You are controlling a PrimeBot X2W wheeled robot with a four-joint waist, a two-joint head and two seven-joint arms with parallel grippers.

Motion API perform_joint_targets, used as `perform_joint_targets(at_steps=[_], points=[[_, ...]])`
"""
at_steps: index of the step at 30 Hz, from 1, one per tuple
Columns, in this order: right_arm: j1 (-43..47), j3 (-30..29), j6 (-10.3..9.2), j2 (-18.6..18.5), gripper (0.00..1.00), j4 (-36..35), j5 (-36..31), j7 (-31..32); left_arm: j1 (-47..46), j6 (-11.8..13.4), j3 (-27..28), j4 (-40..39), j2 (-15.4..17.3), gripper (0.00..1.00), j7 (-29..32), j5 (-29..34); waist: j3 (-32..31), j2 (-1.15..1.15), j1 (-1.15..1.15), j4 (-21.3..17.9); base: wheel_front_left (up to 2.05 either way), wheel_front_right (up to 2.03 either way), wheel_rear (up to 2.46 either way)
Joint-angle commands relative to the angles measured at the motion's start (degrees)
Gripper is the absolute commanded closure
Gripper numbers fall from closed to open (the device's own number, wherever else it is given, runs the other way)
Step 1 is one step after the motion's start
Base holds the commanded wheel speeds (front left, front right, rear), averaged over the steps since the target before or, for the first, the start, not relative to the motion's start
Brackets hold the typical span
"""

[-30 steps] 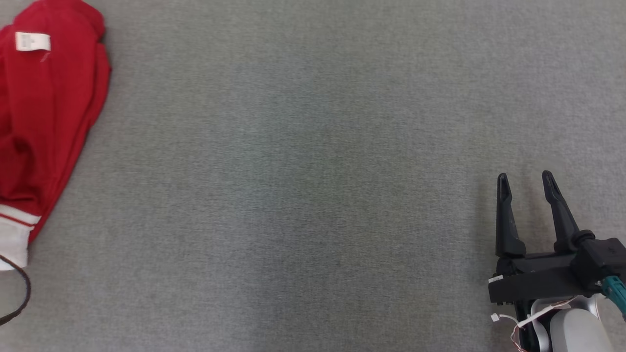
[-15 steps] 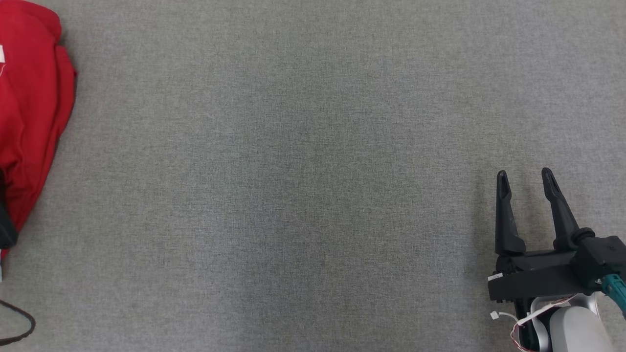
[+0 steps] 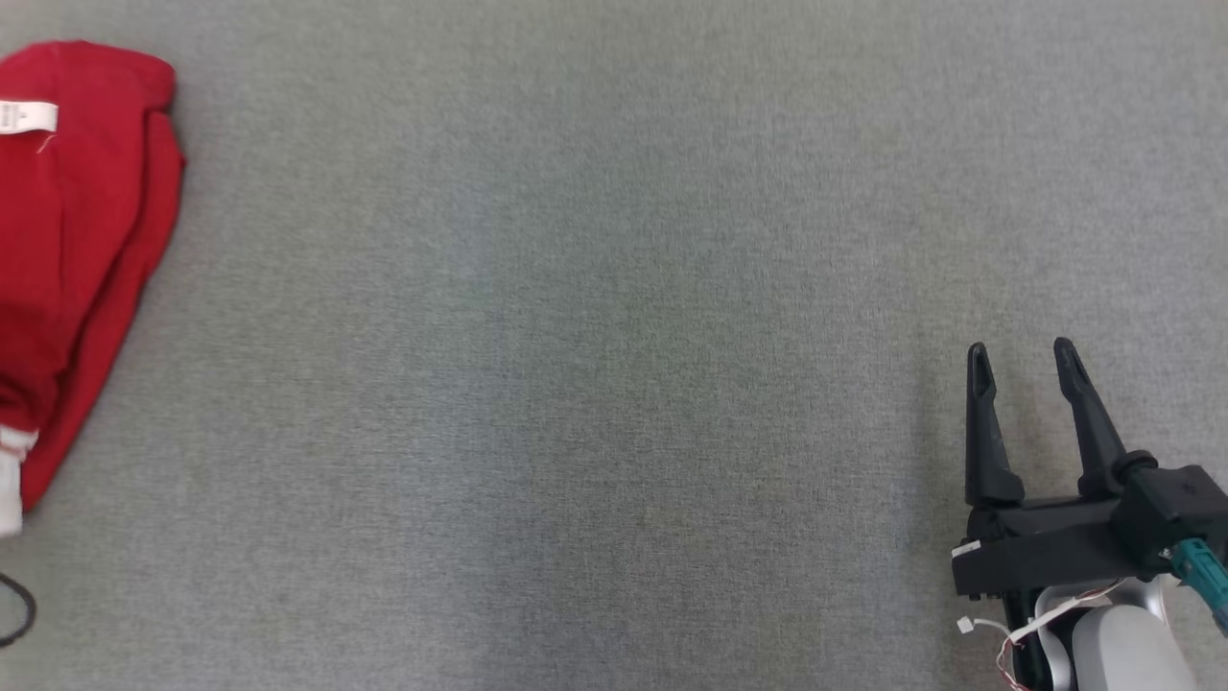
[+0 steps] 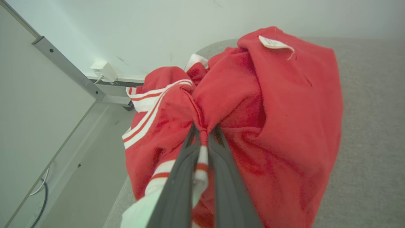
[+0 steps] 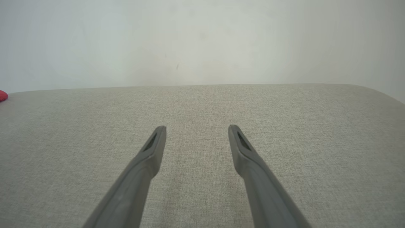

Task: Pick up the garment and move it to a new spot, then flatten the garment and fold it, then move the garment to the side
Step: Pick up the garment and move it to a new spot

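In the head view, the red garment (image 3: 82,240) sits at the far left edge of the frame. It is bunched up in a lump, with a small white label (image 3: 24,117) near its top. The big grey surface (image 3: 595,336) takes up the middle of the frame. The right gripper (image 3: 1020,350) is at the lower right, well apart from the garment, with its two fingers spread wide and nothing between them. A bit of dark cable (image 3: 17,614) shows at the lower left corner. In the left wrist view, the left gripper (image 4: 205,131) is pinched tight on a bunch of the red cloth in the middle of the frame. A piece of the white and red striped trim (image 4: 148,98) runs down between its fingers. I cannot tell if the garment is off the surface yet or only held. In the right wrist view, the right gripper's fingers point across the grey surface toward a pale wall (image 5: 202,41). A tiny bit of red peeks in at the far left edge. So the job looks like it has only just begun. The grab is made, but the garment seems not yet carried to a new spot. It is not flat and not folded, and moving it to the side is also left to do.
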Motion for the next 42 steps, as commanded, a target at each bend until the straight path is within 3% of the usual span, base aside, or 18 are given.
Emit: perform_joint_targets(at_steps=[1, 6, 12, 24, 33, 42], points=[[0.58, 0.08, -0.14, 0.03, 0.0, 0.37, 0.62, -0.38, -1.08, 0.44, -0.08, -0.16, 0.31, 1.0, -1.77, 0.67, -1.57, 0.0, 0.0, 0.72, 0.0, 0.0, 0.0], [1.02, 0.85, -0.14, 0.02, 0.0, 1.99, 1.85, -1.09, -4.58, 1.49, -1.06, -2.48, 1.75, 1.0, -6.9, 2.94, -4.47, 0.0, 0.0, 1.32, 0.0, 0.0, 0.0], [1.54, 1.75, -0.14, 0.02, 0.0, 4.96, 4.32, -2.38, -9.72, 1.35, -3.22, -8.68, 2.85, 1.0, -8.93, 6.26, -7.92, 0.0, 0.0, 0.37, 0.0, 0.0, 0.0], [2.12, 3.29, -0.14, 0.02, 0.0, 9.35, 8.29, -3.75, -15.96, 1.96, -8.76, -28.6, -1.87, 1.0, -2.87, 8.7, -12.03, 0.0, 0.0, -8.52, 0.0, 0.0, 0.0], [2.65, 3.38, -0.14, 0.03, 0.0, 8.76, 9.64, -3.75, -15.86, 3.07, -13.16, -36.22, -9.25, 1.0, 2.11, 7.73, -13.16, 0.0, 0.0, -17.55, 0.0, 0.0, 0.0], [2.81, 3.73, -0.14, 0.03, 0.0, 8.36, 10.59, -3.75, -12.48, 4.53, -17.08, -33.59, -19.83, 1.0, 0.74, 5.06, -12.42, 0.0, 0.0, -21.85, 0.0, 0.0, 0.0]])
